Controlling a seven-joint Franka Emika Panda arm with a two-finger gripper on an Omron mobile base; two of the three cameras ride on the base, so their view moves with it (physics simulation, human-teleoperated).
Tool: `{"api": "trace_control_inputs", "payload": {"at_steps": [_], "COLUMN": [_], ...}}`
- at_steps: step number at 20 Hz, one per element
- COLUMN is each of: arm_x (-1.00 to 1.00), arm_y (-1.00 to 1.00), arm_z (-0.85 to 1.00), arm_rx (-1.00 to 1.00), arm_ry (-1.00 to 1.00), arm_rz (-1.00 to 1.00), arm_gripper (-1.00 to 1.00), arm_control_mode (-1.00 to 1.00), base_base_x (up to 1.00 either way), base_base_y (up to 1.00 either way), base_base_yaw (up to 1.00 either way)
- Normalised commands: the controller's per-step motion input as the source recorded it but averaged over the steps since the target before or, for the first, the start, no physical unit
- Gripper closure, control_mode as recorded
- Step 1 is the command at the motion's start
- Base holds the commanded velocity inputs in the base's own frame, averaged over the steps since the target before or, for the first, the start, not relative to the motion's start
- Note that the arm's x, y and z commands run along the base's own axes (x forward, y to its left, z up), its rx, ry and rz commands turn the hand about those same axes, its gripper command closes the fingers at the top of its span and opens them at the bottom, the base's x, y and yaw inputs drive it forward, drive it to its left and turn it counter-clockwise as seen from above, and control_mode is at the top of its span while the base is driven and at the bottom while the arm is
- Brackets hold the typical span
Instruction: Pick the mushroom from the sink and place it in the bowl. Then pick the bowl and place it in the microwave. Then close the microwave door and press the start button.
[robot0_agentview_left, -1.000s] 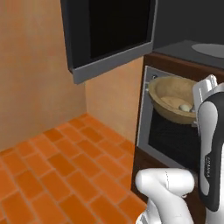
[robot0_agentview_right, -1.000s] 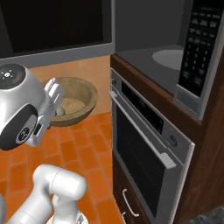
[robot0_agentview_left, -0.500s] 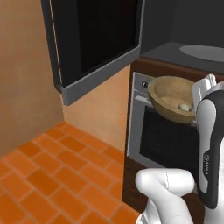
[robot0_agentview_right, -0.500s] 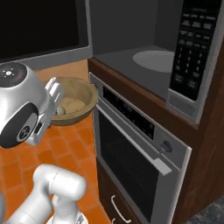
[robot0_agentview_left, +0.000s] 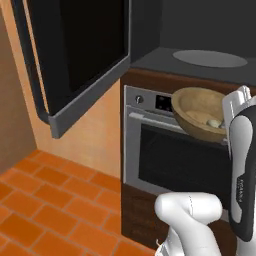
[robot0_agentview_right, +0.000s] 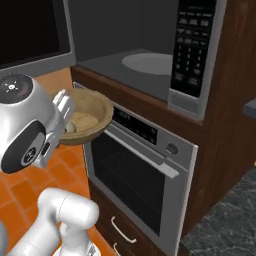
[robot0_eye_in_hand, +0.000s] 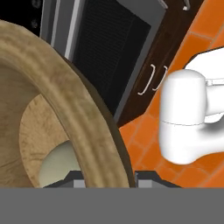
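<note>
Hand (robot0_eye_in_hand: 105, 177) clamped on bowl (robot0_agentview_left: 200, 117) rim, mushroom (robot0_agentview_left: 214, 123) inside. Bowl held in front of oven (robot0_agentview_right: 145, 175), below microwave (robot0_agentview_left: 200, 65) floor; cavity up and beyond, turntable (robot0_agentview_right: 147, 62) further in. Needs lift, then push forward. Door (robot0_agentview_left: 80, 60) swung open left of bowl.

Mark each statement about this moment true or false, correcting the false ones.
1. The mushroom lies inside the bowl. True.
2. The bowl sits on the microwave turntable. False: the claw holds it by the rim in the air, in front of the oven, below the cavity.
3. The microwave door is open. True.
4. The oven door is open. False: it is closed.
5. The turntable is bare. True.
</note>
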Motion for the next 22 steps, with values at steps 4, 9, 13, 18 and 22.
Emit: {"api": "trace_control_inputs", "payload": {"at_steps": [4,9,13,18,22], "arm_x": [0.0,0.0,0.0,0.0,0.0], "arm_y": [0.0,0.0,0.0,0.0,0.0], "arm_z": [0.0,0.0,0.0,0.0,0.0], "arm_rx": [0.0,0.0,0.0,0.0,0.0], "arm_ry": [0.0,0.0,0.0,0.0,0.0], "arm_rz": [0.0,0.0,0.0,0.0,0.0], "arm_gripper": [1.0,1.0,1.0,1.0,1.0], "arm_control_mode": [1.0,1.0,1.0,1.0,1.0], "base_base_x": [0.7,0.08,-0.04,-0.01,0.0], "base_base_y": [0.47,-0.12,-0.28,-0.06,-0.11], "base_base_yaw": [-0.2,-0.18,-0.33,-0.17,-0.09]}}
